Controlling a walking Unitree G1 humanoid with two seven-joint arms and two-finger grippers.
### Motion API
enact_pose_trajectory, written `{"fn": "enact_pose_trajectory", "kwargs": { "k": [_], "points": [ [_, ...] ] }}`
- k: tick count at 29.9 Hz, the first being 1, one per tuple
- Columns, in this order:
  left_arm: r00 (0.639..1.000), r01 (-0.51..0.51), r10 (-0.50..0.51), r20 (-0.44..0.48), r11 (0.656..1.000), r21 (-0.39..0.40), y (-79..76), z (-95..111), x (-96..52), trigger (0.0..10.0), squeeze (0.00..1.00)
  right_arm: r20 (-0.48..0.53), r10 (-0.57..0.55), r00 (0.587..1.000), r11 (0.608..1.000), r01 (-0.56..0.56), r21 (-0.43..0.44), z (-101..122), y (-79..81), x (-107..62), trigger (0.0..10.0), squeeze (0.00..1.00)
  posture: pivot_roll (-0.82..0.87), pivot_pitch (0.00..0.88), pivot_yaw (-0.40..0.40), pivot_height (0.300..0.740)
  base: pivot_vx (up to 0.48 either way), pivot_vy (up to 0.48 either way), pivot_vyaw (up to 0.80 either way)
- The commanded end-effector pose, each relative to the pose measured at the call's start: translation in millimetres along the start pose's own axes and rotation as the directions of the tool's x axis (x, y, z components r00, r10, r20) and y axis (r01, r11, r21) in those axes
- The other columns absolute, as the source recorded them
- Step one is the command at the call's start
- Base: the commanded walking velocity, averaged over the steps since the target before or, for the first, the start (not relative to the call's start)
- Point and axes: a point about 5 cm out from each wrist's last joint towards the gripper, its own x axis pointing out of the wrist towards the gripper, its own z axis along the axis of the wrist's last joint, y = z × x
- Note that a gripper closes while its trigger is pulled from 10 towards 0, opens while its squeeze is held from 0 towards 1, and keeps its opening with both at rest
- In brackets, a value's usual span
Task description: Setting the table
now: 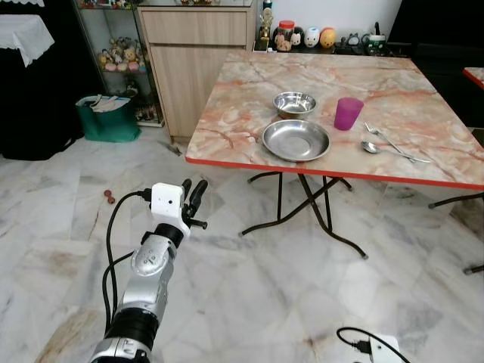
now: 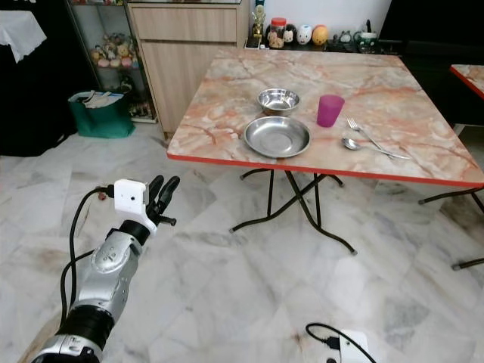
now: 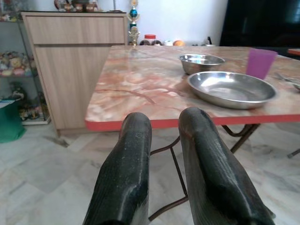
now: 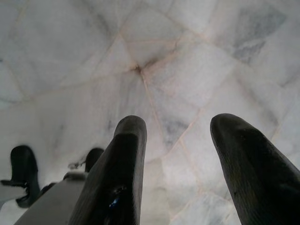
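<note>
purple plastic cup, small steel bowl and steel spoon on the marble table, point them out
purple plastic cup [image 1: 349,113], left eye view, side wall
small steel bowl [image 1: 294,103], left eye view, inner hollow
steel spoon [image 1: 370,147], left eye view, its bowl

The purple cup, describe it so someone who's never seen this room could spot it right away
Find the marble-patterned folding table with the red edge. Near its front sit a steel plate, a smaller steel bowl behind it, and a fork and spoon to the right. The purple cup stands upright between bowl and cutlery, the only coloured, non-metal item there.
</note>
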Motion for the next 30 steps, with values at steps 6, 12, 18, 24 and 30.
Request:
{"fn": "enact_pose_trajectory", "kwargs": {
  "k": [6, 12, 18, 24, 30],
  "points": [
    [1.0, 0.007, -0.007, 0.013, 1.0, -0.006, -1.8, 6.1, 1.0, 10.0, 0.0, 0.012, -0.004, 1.0, 1.0, 0.004, 0.005, 1.6, 0.1, 0.1, 10.0, 0.0, 0.11, 0.0, -0.04, 0.74, 0.256, 0.0, 0.0],
    [1.0, 0.014, -0.014, 0.011, 1.0, -0.01, -3.6, 6.5, 2.9, 10.0, 0.0, 0.018, -0.007, 1.0, 1.0, 0.006, 0.01, 1.3, 0.8, -0.1, 10.0, 0.0, 0.1, 0.0, -0.034, 0.74, 0.258, 0.0, 0.0],
    [1.0, 0.025, -0.025, 0.01, 1.0, -0.015, -6.9, 7.6, 4.3, 10.0, 0.0, 0.017, -0.005, 1.0, 1.0, 0.005, 0.007, 0.5, 1.0, -0.2, 10.0, 0.0, 0.1, 0.0, -0.032, 0.74, 0.257, 0.0, 0.0],
    [1.0, 0.02, -0.02, 0.007, 1.0, -0.017, -6.0, 7.0, 4.6, 10.0, 0.0, 0.016, -0.003, 1.0, 1.0, 0.003, 0.002, 0.1, 0.8, -0.3, 10.0, 0.0, 0.1, 0.0, -0.034, 0.74, 0.261, 0.0, 0.0],
    [1.0, 0.023, -0.023, 0.004, 1.0, -0.017, -6.1, 6.5, 3.4, 10.0, 0.0, 0.016, 0.002, 1.0, 1.0, -0.002, -0.007, -0.3, 0.7, -0.4, 10.0, 0.0, 0.1, 0.0, -0.035, 0.74, 0.261, 0.0, 0.0]
  ]
}}
